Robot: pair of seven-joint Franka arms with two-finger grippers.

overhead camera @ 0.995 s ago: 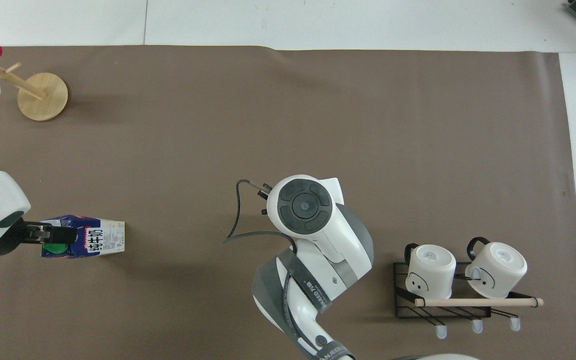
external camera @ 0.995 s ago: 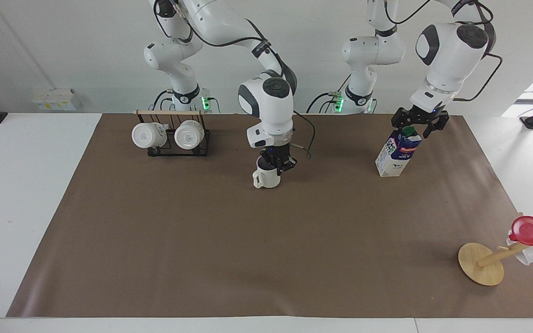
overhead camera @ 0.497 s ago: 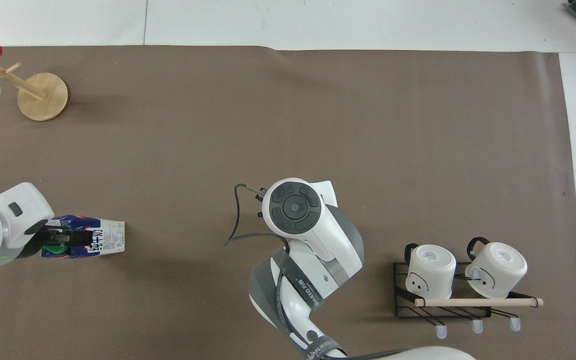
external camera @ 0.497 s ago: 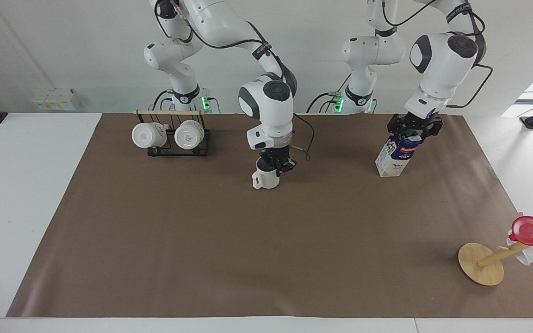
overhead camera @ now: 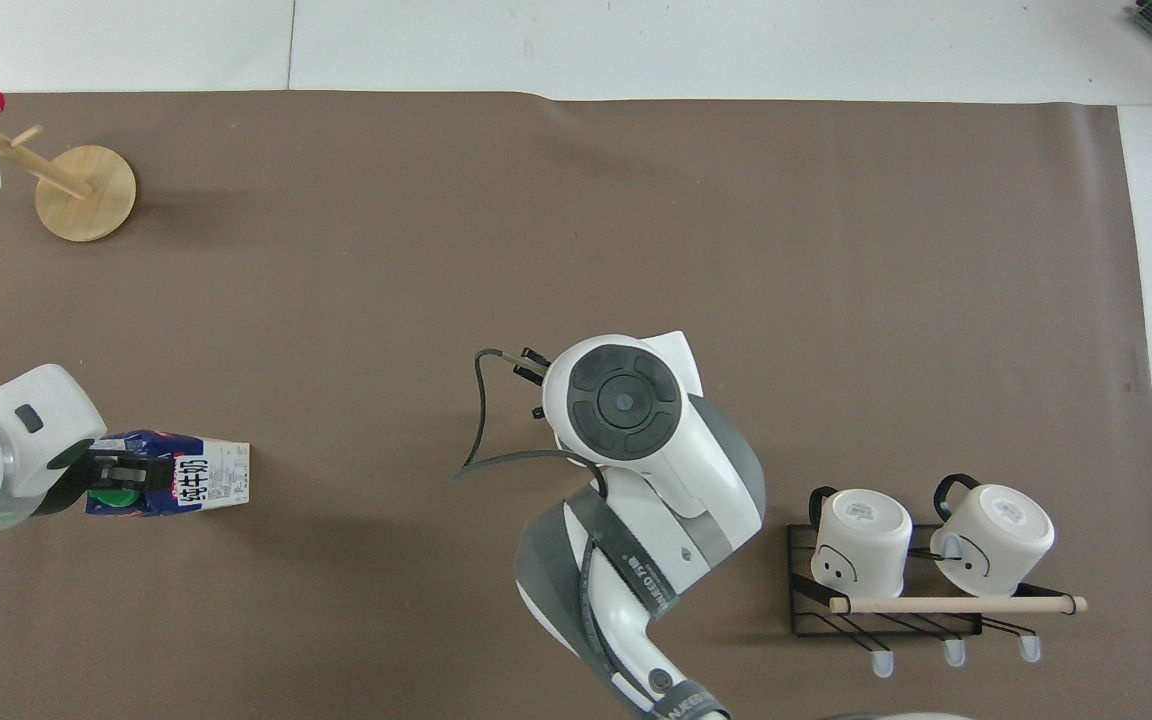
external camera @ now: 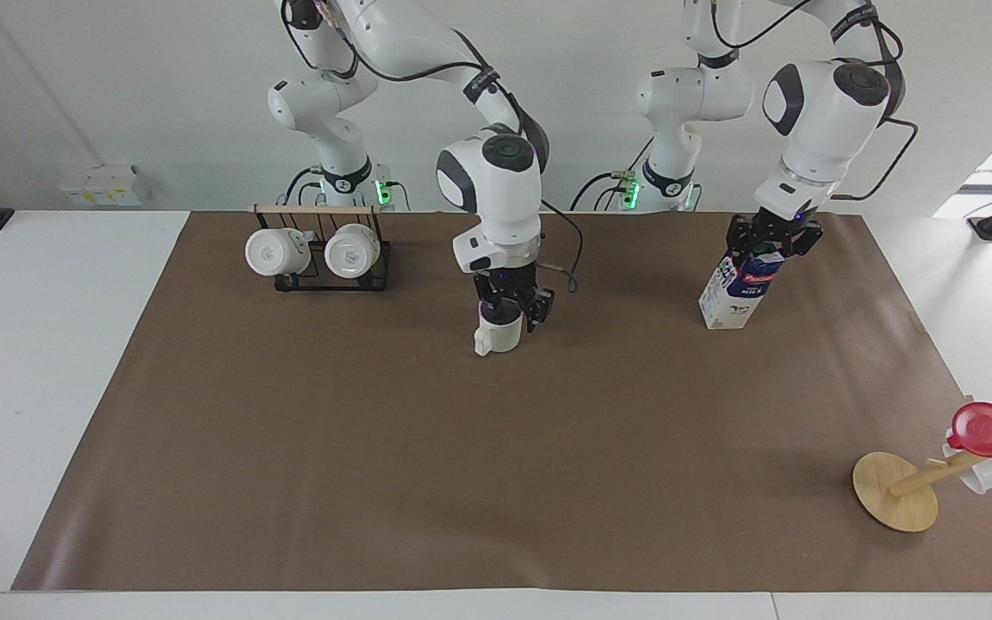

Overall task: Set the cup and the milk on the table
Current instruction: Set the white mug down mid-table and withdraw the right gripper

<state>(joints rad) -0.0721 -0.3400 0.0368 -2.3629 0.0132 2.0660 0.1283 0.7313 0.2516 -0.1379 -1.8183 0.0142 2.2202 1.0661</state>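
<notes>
The right gripper (external camera: 509, 312) has its jaws opening at the rim of the cream mug (external camera: 497, 333), which stands mid-counter (external camera: 375, 448). At 3 o'clock, the left gripper (external camera: 769, 241) is closing on the milk carton's (external camera: 735, 293) top; contents unseen.

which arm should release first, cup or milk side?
Right, probably. The right gripper is at the rim of the cup, which stands upright on the table. The left gripper is at the top of the milk, which also stands upright.
</notes>
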